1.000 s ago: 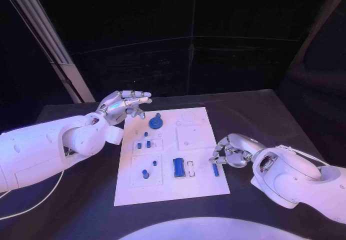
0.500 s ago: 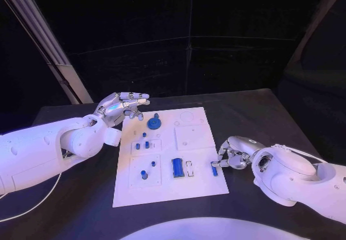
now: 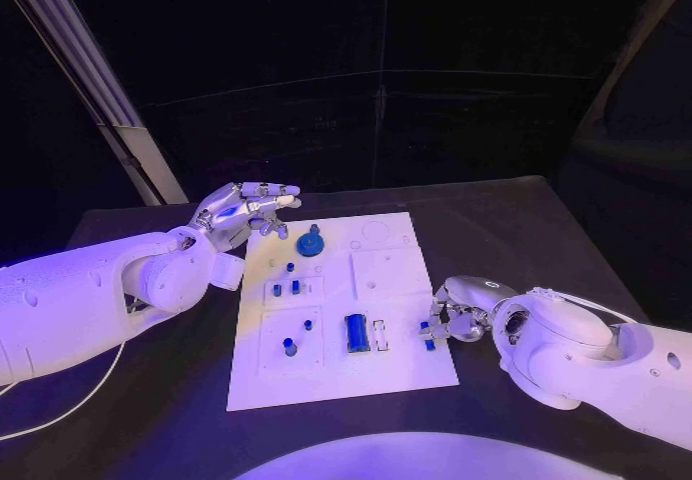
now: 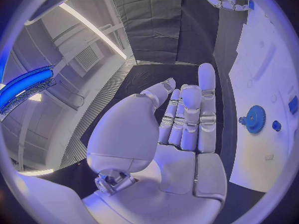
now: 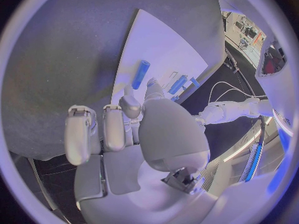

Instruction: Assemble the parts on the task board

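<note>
While the black worktop carries it, the white task board lies flat at the centre, long edges running away from the robot. Left robot hand: raised above the board's far left corner, fingers extended and slightly apart, holding nothing. Right robot hand: low at the board's right edge, fingers curled beside a small blue bar that lies on the board near that edge; contact with the bar cannot be told. Parts on the board: blue gear near the far end; blue block lying in the near section, left of the bar; small blue pegs mid-board.
</note>
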Available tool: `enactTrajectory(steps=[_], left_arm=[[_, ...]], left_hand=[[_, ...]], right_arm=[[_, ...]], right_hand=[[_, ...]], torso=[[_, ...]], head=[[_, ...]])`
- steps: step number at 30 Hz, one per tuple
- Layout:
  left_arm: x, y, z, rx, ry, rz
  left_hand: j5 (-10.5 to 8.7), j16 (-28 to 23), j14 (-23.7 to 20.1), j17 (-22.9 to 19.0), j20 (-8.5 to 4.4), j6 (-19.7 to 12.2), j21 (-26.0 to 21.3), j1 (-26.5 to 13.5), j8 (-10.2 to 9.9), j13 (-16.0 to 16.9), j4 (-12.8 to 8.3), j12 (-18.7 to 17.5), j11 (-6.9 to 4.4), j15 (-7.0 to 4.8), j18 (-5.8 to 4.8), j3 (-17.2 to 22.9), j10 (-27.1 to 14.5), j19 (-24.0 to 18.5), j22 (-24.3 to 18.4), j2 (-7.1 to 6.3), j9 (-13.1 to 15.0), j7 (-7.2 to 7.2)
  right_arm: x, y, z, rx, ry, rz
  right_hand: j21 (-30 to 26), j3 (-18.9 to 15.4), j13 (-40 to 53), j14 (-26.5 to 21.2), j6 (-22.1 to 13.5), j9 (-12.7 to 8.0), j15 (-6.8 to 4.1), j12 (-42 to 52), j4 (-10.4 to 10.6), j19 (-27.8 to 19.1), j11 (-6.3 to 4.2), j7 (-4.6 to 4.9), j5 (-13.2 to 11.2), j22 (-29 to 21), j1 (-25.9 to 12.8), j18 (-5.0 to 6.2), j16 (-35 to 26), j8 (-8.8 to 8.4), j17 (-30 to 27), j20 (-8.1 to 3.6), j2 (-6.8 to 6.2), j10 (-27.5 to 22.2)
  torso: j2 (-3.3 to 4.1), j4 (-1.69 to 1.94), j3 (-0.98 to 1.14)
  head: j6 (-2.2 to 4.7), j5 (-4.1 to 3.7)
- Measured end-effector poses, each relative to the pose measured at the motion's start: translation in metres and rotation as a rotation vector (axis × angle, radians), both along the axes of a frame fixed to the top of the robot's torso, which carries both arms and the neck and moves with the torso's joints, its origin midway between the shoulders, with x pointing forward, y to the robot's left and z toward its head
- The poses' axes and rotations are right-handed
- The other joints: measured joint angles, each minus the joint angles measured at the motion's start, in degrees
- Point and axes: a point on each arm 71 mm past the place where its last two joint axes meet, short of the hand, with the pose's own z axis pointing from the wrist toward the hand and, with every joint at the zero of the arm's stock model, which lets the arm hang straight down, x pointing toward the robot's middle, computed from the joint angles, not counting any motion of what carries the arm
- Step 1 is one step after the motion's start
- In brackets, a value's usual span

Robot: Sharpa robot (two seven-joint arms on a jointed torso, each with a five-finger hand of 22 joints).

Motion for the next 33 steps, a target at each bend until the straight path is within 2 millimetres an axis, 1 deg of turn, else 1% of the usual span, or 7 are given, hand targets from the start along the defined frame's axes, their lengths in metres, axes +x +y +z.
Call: enactTrajectory(steps=[4, 7, 11, 16, 27, 29, 33], left_arm=[[0.0, 0.0, 0.0, 0.0, 0.001, 0.0], [0.0, 0.0, 0.0, 0.001, 0.001, 0.0], [0.0, 0.0, 0.0, 0.001, 0.002, 0.0], [0.0, 0.0, 0.0, 0.001, 0.002, -0.001], [0.0, 0.0, -0.001, 0.002, 0.004, -0.002], [0.0, 0.0, -0.001, 0.002, 0.005, -0.002], [0.0, 0.0, -0.001, 0.002, 0.006, -0.004]], left_hand=[[0.0, 0.0, 0.0, 0.0, 0.0, 0.0, 0.0, 0.0, 0.0, 0.0, 0.0, 0.0, 0.0, 0.0, 0.0, 0.0, 0.0, 0.0, 0.0, 0.0, 0.0, 0.0], [0.0, 0.0, 0.0, 0.0, 0.0, 0.0, 0.0, 0.0, 0.0, 0.0, 0.0, 0.0, 0.0, 0.0, 0.0, 0.0, 0.0, 0.0, 0.0, 0.0, 0.0, 0.0], [0.0, 0.0, 0.0, 0.0, 0.0, 0.0, 0.0, 0.0, 0.0, 0.0, 0.0, 0.0, 0.0, 0.0, 0.0, 0.0, 0.0, 0.0, 0.0, 0.0, 0.0, 0.0], [0.0, 0.0, 0.0, 0.0, 0.0, 0.0, 0.0, 0.0, 0.0, 0.0, 0.0, 0.0, 0.0, 0.0, 0.0, 0.0, 0.0, 0.0, 0.0, 0.0, 0.0, 0.0], [0.0, 0.0, 0.0, -0.1, 0.0, 0.0, 0.0, 0.0, 0.0, 0.0, 0.0, 0.0, 0.0, 0.0, 0.0, 0.0, 0.0, 0.0, 0.0, 0.0, 0.0, 0.0], [0.0, 0.0, -0.1, -0.3, 0.0, 0.0, 0.0, 0.0, 0.0, 0.0, 0.0, 0.0, 0.0, 0.15, 0.0, 0.0, 0.0, 0.0, 0.0, 0.0, 0.0, 0.0], [0.0, 0.0, -0.2, -0.3, 0.0, 0.0, 0.0, 0.0, 0.0, 0.0, 0.0, 0.0, 0.21, 0.21, -0.01, 0.0, -0.2, 0.0, 0.0, 0.0, 0.0, 0.0]], right_arm=[[0.002, 0.0, -0.002, -0.026, 0.007, 0.012], [0.004, 0.002, -0.002, -0.045, 0.004, 0.028], [0.006, 0.008, -0.002, -0.07, -0.009, 0.054], [0.008, 0.017, -0.001, -0.096, -0.03, 0.088], [0.008, 0.026, -0.001, -0.15, -0.064, 0.138], [0.008, 0.027, -0.001, -0.158, -0.068, 0.145], [0.008, 0.03, 0.0, -0.171, -0.075, 0.161]], right_hand=[[-0.3, 0.0, -0.3, 0.0, 0.2, 0.2, 0.0, -0.4, 0.0, 0.0, -0.01, -0.2, 0.0, 0.0, 0.0, 0.0, -0.3, 0.1, -0.3, 0.0, 0.0, 0.0], [-0.3, 0.0, -0.4, 0.0, 0.5, 0.2, 0.0, -0.4, 0.0, -0.1, -0.21, -0.12, 0.0, 0.0, 0.5, 0.0, -0.3, 0.05, -0.4, -0.14, 0.5, -0.2], [-0.3, 0.0, -0.4, 0.0, 0.7, 0.3, 0.0, -0.7, 0.0, -0.2, -0.22, -0.13, -1.7, 0.0, 1.4, 0.0, -0.5, -0.06, -0.4, -0.23, 0.38, -0.2], [-0.5, -0.2, -0.4, 0.0, 0.9, 0.3, 0.0, -0.7, -0.3, -0.2, -0.21, -0.1, -2.5, 0.0, 2.3, 0.0, -0.5, -0.4, -0.4, -0.23, 0.65, -0.2], [-0.5, 0.0, -0.6, 0.0, 1.1, 0.3, 0.0, -1.3, -1.7, -0.2, -0.21, -0.1, -2.5, 0.0, 4.3, 0.0, -0.9, -0.45, -0.6, -0.23, 0.72, -0.2], [-0.5, 0.1, -0.8, 0.0, 1.3, 0.3, 0.0, -1.6, -2.0, -0.2, -0.05, -0.12, -2.5, 0.0, 4.7, 0.0, -0.9, -0.9, -0.7, -0.23, 0.8, -0.4], [-0.8, 1.3, -1.2, 0.0, 0.8, 0.3, 0.0, -2.6, -3.9, -0.4, 0.09, 0.47, -3.6, 0.0, 7.6, 0.0, -1.3, -1.61, -1.1, -0.02, 1.09, -0.9]], torso=[[0.01, 0.03, -0.02], [0.01, 0.03, -0.02], [0.0, 0.03, -0.02], [-0.02, 0.03, -0.02], [-0.04, -0.1, -0.04], [-0.06, -0.11, -0.04], [-0.07, -0.11, -0.04]], head=[[-0.14, 0.07], [-0.21, 0.21], [-0.27, 0.34], [-0.23, 0.41], [-0.07, 0.46], [-0.03, 0.46], [0.02, 0.4]])
